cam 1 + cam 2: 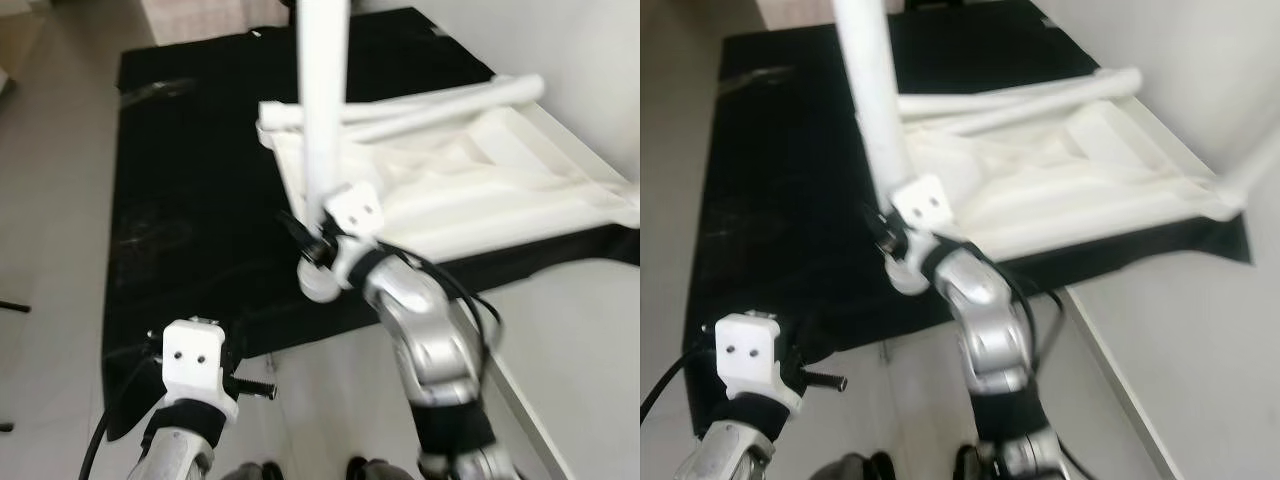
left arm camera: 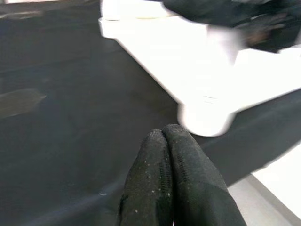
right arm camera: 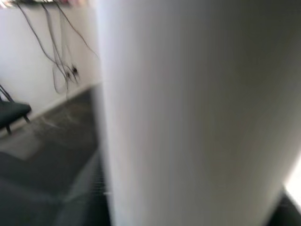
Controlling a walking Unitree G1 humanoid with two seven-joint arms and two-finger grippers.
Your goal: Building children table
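My right gripper [image 1: 318,248] is clamped round a white leg [image 1: 324,110], a long round tube standing almost upright over the black mat [image 1: 190,200]; its rounded lower end [image 1: 320,285] stands just below my wrist, at the tabletop's near left corner. In the right wrist view the leg [image 3: 188,113] sits hard against the camera as a pale blurred column, with cables [image 3: 63,52] trailing down a light wall behind it. My fingers there are mostly hidden behind the tube and wrist block, so I can only say they grip it, not how far they are closed. The tabletop [image 1: 470,190] lies upside down on the mat's far right part, close to a white wall [image 1: 600,80], with two more legs [image 1: 440,105] lying across its far edge. My left gripper [image 2: 171,179] hangs low over the near part of the mat, its two black fingers [image 2: 150,174] pressed flat together with nothing between them; past them I see the end of the leg [image 2: 204,117] and the white tabletop [image 2: 155,52] beyond. The pale floor [image 1: 60,150] shows on the mat's left and near sides.
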